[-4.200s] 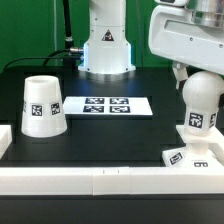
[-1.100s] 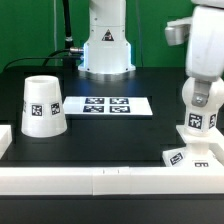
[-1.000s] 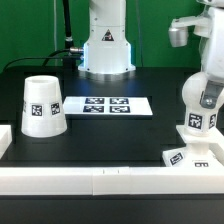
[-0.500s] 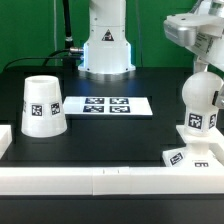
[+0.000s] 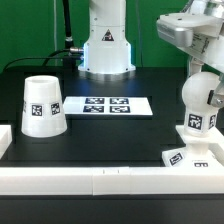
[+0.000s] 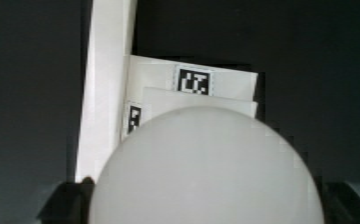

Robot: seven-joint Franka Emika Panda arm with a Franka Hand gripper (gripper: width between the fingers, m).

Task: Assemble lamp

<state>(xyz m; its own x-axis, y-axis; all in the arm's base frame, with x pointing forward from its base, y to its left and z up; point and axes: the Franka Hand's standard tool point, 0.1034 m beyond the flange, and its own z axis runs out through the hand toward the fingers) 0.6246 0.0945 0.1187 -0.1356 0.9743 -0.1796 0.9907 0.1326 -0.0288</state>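
The round white bulb (image 5: pixel 198 100) stands upright on the flat square base (image 5: pixel 193 156) at the exterior view's right, by the front wall. My gripper (image 5: pixel 204 68) is down around the bulb. In the wrist view the bulb (image 6: pixel 203 165) fills the space between my two dark fingers (image 6: pixel 61 205), which sit at its sides with no clear grip, and the tagged base (image 6: pixel 203 85) shows beyond it. The tapered shade (image 5: pixel 41 105) stands mouth down at the exterior view's left, far from the gripper.
The marker board (image 5: pixel 108 104) lies flat in the middle of the black table. A white wall (image 5: pixel 100 178) runs along the front edge. The robot's own base (image 5: pixel 105 45) stands at the back.
The hand has turned about its axis. Bulb, base and shade have not moved.
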